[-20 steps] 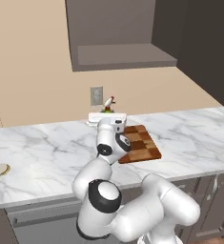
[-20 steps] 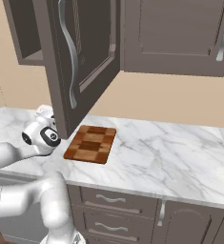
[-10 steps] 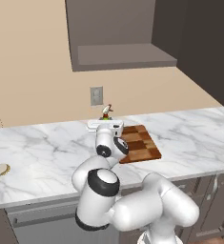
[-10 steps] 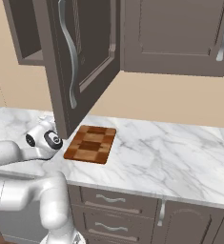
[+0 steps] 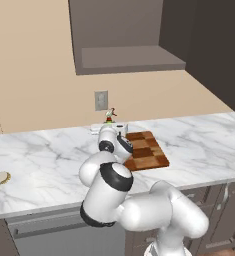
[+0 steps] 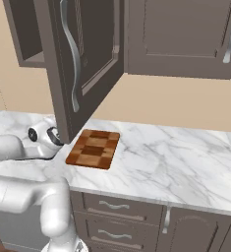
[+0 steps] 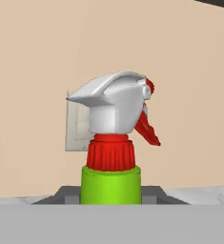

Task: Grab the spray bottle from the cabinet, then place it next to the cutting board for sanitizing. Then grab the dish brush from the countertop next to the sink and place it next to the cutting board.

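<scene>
The claw pinches the green spray bottle upright by its body, just beside the back left corner of the cutting board on the marble counter. Behind the bottle's white-and-red nozzle, a wall outlet marks the beige wall. Far left of the board, the dish brush lies near the counter's front edge.

Open cabinet door low over bare countertop beside cutting board.
</scene>
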Controlling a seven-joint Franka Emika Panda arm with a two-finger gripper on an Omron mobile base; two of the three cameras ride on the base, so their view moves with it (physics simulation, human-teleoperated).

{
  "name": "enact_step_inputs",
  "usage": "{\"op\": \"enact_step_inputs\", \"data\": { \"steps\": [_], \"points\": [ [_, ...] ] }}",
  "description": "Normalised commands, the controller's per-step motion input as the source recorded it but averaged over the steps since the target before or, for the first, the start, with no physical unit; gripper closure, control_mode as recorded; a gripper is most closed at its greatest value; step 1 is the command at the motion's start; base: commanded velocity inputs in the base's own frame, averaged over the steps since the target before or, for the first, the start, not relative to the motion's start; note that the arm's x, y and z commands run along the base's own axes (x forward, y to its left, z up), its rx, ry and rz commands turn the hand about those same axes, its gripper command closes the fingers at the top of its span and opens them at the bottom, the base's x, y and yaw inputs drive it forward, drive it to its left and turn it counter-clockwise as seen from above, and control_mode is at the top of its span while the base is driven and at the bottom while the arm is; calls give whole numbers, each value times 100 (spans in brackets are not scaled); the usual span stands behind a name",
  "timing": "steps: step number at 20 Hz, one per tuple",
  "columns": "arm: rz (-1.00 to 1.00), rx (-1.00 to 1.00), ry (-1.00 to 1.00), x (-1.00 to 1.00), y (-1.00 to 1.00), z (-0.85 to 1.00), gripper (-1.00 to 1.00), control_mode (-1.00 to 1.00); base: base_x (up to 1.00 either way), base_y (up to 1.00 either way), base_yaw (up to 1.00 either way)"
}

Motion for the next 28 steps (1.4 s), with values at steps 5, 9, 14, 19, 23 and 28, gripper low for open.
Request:
{"op": "enact_step_inputs", "data": {
  "steps": [5, 9, 14, 19, 23, 28],
  "points": [
    [0, 0, -1, 14, 6, -30, 100, -100, 0, 0, 0],
    [0, 0, 0, 3, 11, -32, 100, -100, 0, 0, 0],
    [0, 0, 0, 0, 13, -38, 100, -100, 0, 0, 0],
    [0, 0, 0, 3, 8, -41, 100, -100, 0, 0, 0],
    [0, 0, 0, 1, 5, -47, 100, -100, 0, 0, 0],
    [0, 0, 0, 0, 3, -59, 100, -100, 0, 0, 0]
  ]
}}
